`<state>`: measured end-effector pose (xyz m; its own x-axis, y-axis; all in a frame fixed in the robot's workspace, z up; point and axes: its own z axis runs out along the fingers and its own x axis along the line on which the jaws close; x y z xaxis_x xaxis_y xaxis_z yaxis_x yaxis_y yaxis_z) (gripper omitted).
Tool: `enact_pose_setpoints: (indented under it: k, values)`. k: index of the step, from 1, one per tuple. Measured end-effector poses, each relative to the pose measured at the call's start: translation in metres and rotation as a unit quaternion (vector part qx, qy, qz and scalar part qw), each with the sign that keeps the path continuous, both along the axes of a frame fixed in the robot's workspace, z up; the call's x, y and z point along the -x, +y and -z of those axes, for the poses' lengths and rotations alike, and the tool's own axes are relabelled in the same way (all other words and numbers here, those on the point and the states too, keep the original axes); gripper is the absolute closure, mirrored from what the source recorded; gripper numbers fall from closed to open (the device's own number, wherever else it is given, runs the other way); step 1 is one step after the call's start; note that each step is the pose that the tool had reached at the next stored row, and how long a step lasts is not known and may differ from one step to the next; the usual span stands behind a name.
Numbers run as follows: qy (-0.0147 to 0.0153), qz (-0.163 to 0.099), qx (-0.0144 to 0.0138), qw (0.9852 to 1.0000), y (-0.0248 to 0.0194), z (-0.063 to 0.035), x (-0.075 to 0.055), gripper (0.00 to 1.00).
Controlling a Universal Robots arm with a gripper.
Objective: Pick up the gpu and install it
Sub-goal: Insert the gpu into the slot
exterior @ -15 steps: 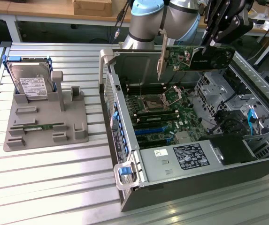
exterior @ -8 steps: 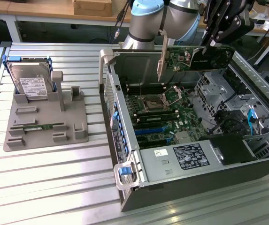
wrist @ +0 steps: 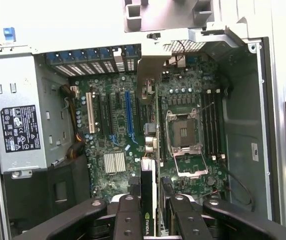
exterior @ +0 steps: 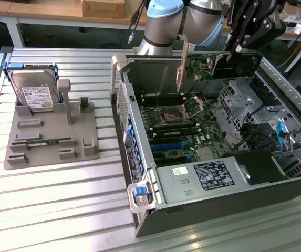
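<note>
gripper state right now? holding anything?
Gripper: closed on the gpu, held above the open computer case.

- Bright, even light from overhead in the exterior view; short, soft shadows beside the grey holder (exterior: 45, 134).
- Broad glare streaks along the metal slats of the table (exterior: 61, 210).
- Deep shadow inside the computer case (exterior: 218, 210), heaviest among the drive bays on the exterior view's right.
- Wrist view: blown out to white beyond the case rim, hot glint on the heatsink (wrist: 115, 162).
- Black gripper (wrist: 149, 195) and gpu (wrist: 148, 172) edge underexposed, little surface detail.
- Slight bowing of straight edges toward the wrist view's borders.
</note>
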<state>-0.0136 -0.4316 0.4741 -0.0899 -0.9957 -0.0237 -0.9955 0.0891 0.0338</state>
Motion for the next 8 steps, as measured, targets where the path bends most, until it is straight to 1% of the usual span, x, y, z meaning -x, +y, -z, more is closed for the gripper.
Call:
enact_pose_setpoints:
  k: [8]
  values:
    - [0.0, -0.027, 0.0002, 0.9996, 0.0, 0.0, 0.0, 0.73]
